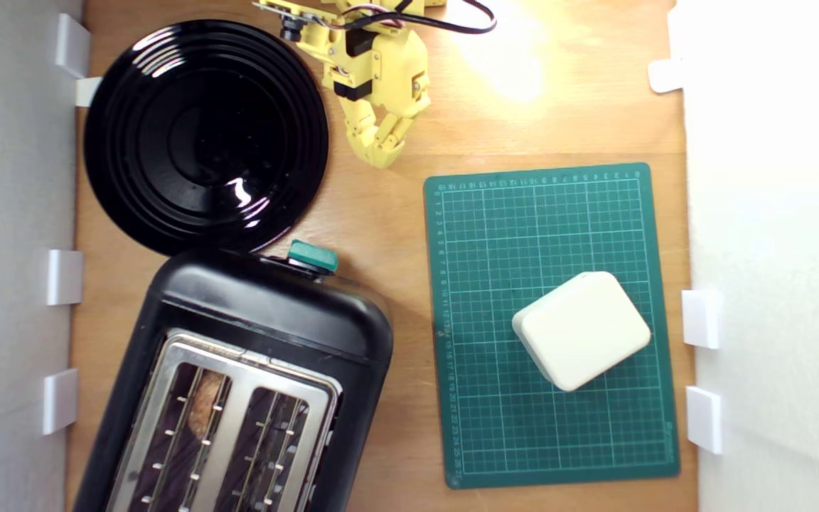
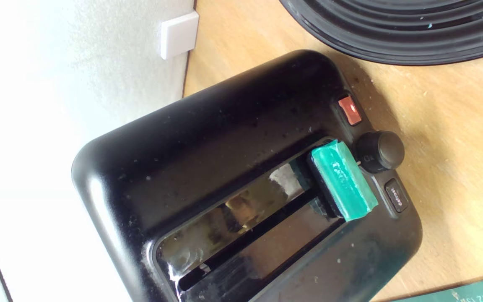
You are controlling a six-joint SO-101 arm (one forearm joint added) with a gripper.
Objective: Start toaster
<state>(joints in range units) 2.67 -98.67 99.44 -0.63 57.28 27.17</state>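
1. One yellow hand [image 1: 383, 153] hangs over bare wooden tabletop [image 1: 381, 213] at the top of the exterior view, its fingers drawn close together at the tips and holding nothing.
2. The hand sits just beside the rim of the round black ribbed plate [image 1: 203, 135], on the exterior view's right of it, and well apart from the toaster.
3. The toaster [image 1: 239, 370] lies at the lower left of the exterior view, glossy black with a silver top plate and something brown in one slot.
4. Its teal lever knob [image 1: 313, 257] juts from the end facing the plate; the wrist view shows it [image 2: 342, 184] beside a lit red button [image 2: 349, 110] and a black dial [image 2: 380, 152].
5. A green cutting mat [image 1: 495, 235] on the exterior view's right carries a cream box [image 1: 580, 328].
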